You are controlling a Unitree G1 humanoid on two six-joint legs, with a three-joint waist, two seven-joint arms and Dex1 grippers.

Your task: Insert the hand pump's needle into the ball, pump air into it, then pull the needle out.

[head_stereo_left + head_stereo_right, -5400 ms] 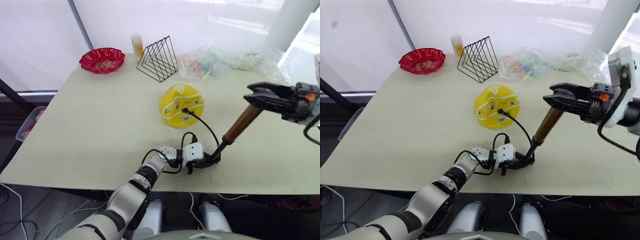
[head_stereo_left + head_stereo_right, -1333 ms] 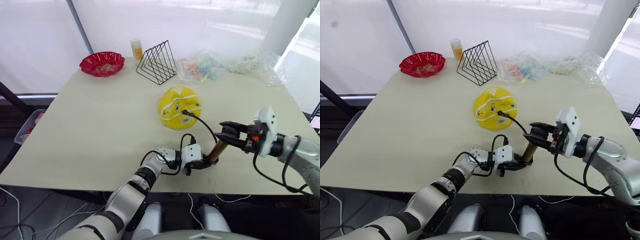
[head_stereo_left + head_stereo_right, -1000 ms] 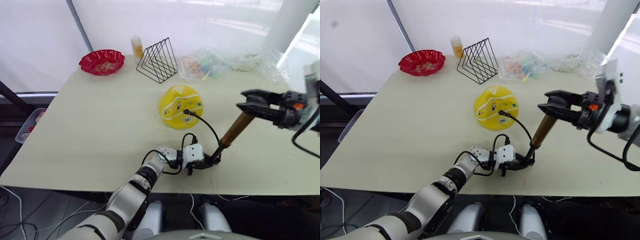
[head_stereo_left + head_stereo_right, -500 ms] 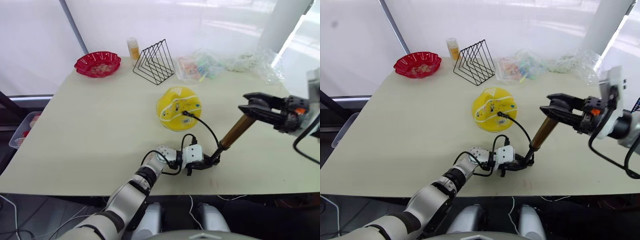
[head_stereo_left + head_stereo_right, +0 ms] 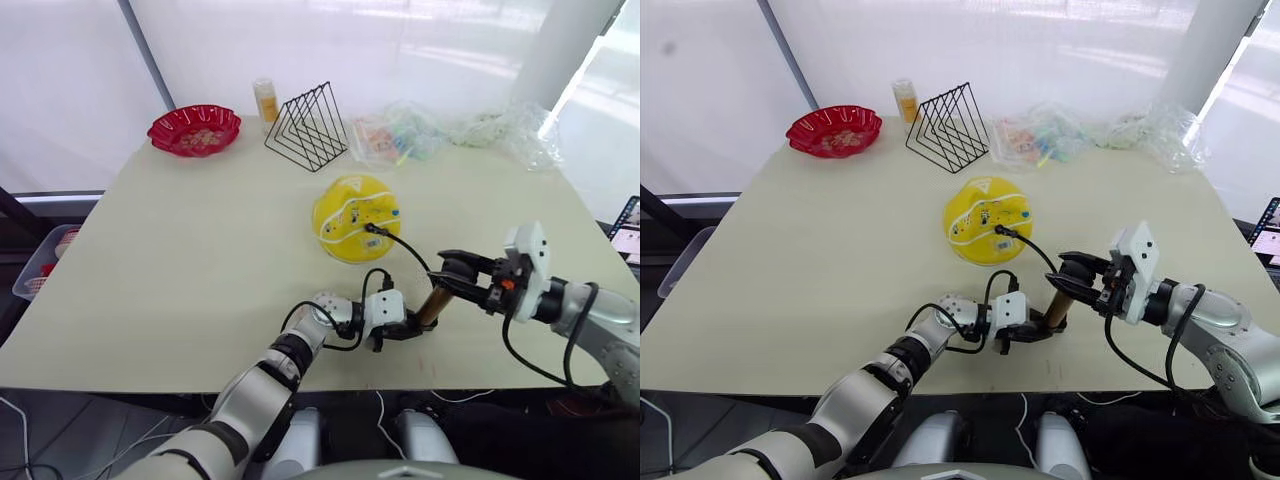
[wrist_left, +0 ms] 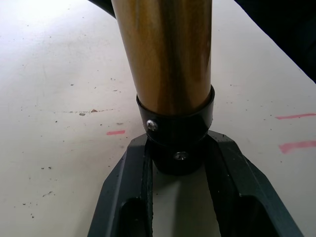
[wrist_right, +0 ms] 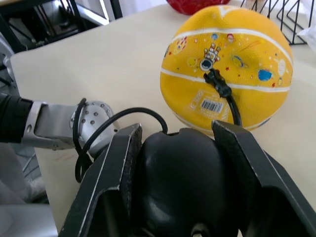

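The left gripper clamps the hand pump by its base against the surface while the right gripper's fingers close on its knob to drive air through the needle seated in the ball.

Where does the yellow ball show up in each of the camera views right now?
Left eye view: the ball sits mid-table, past both grippers.
Right eye view: same spot, the ball just nearer than the wire rack.
Right wrist view: the ball beyond the black knob.
Left wrist view: I can't find it.
Shared landmark: the black hose plugged into the ball.
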